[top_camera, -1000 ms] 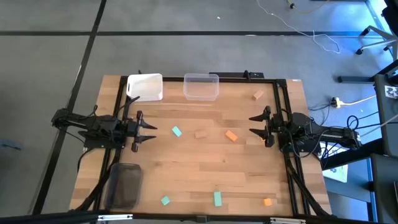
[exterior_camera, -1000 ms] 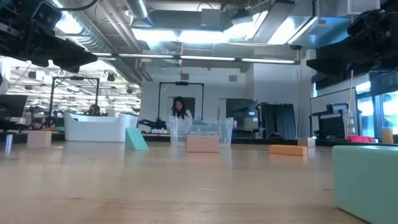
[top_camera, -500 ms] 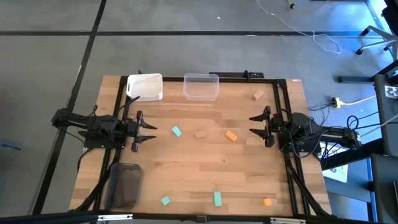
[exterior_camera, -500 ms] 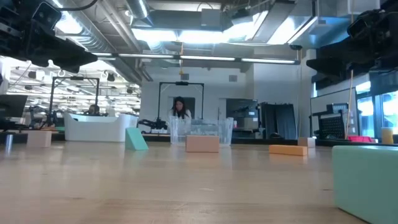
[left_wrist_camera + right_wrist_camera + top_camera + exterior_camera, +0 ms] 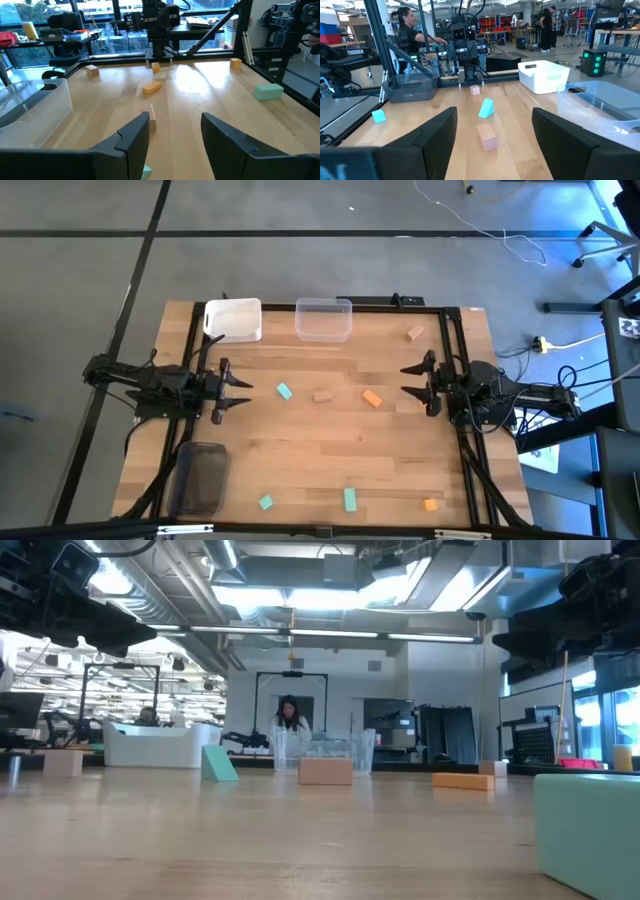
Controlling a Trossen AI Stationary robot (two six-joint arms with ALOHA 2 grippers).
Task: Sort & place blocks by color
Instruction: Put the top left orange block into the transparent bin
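Observation:
Small blocks lie flat and scattered on the wooden table. In the high view, a teal block (image 5: pixel 285 391), a tan block (image 5: pixel 322 395) and an orange block (image 5: pixel 372 398) sit mid-table. Another tan block (image 5: pixel 415 333) is near the far right. A teal cube (image 5: pixel 265 502), a teal bar (image 5: pixel 350 499) and an orange cube (image 5: pixel 430 504) lie along the near edge. My left gripper (image 5: pixel 240 393) hovers open at the table's left side, pointing at the teal block. My right gripper (image 5: pixel 408 380) hovers open at the right side, facing the orange block. Neither holds anything.
A white bin (image 5: pixel 233 319) and a clear bin (image 5: pixel 323 319) stand at the far edge. A dark grey bin (image 5: pixel 200 477) stands at the near left corner. A black frame rail runs along the table's sides. People show in the room beyond the table.

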